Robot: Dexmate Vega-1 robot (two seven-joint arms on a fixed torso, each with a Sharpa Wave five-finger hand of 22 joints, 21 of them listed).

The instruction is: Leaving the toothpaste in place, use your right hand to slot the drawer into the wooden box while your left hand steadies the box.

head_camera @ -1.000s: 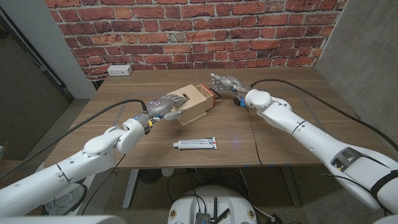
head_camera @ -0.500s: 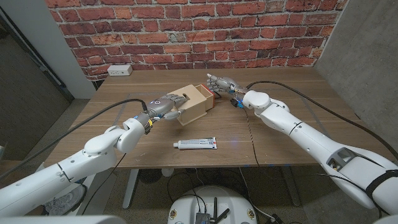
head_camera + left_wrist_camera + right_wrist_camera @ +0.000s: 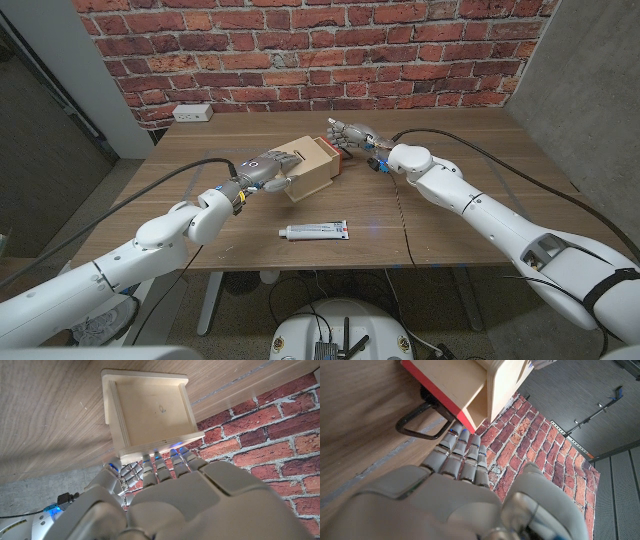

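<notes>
So the drawer (image 3: 338, 153) is mostly in the wooden box (image 3: 308, 168) but its red front and black handle (image 3: 420, 422) poke out, so there's a last push left. Right hand (image 3: 347, 134) sits at that end, fingers (image 3: 465, 455) loosely together, gripping nothing, while the left hand (image 3: 262, 169) rests curled on the box's other end. Toothpaste (image 3: 315, 231) lies untouched near the desk's (image 3: 450, 215) front edge.

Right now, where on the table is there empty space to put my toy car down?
Bare wood lies to the right of the toothpaste, toward the table's right edge, and along the back by the white power strip. The middle is crowded: the wooden box, the left hand on it and the right hand at the drawer.
</notes>
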